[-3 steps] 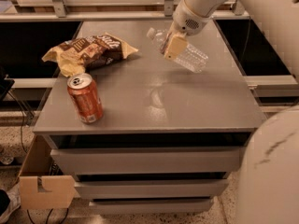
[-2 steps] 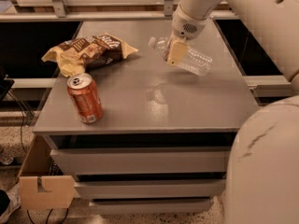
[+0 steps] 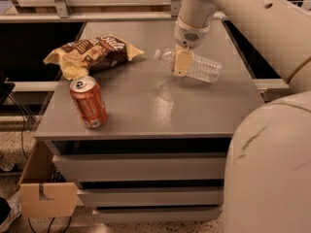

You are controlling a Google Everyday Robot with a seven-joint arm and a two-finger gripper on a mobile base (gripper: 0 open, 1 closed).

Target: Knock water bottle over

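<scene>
Hanging over the far right part of the surface point(image 3: 160, 115), the tool point(image 3: 181, 62) is right at the water bottle point(image 3: 204, 68). A tan part of the tool crosses the front of the bottle near its neck. I cannot tell if the tool is open or closed, or if it grips the bottle. The big pale arm point(image 3: 228, 8) comes down to it from the top right.

The water bottle is not standing up. It is tipped far over, almost flat, with its white cap pointing left and its bottom pointing right. I cannot tell if it rests on the surface or hangs just above it. The job looks done or nearly done.

Farther left, a chip bag point(image 3: 92, 55) lies near the back. A soda can point(image 3: 88, 102) stands upright near the front left edge, well apart from the bottle.

What could go wrong? The bottle is round, so it could roll. The right edge is near, and a push that way could send it off the surface. If the tool is around the bottle, lifting the arm could carry the bottle up with it. A wide swing left could hit the bag or tip the can.
</scene>
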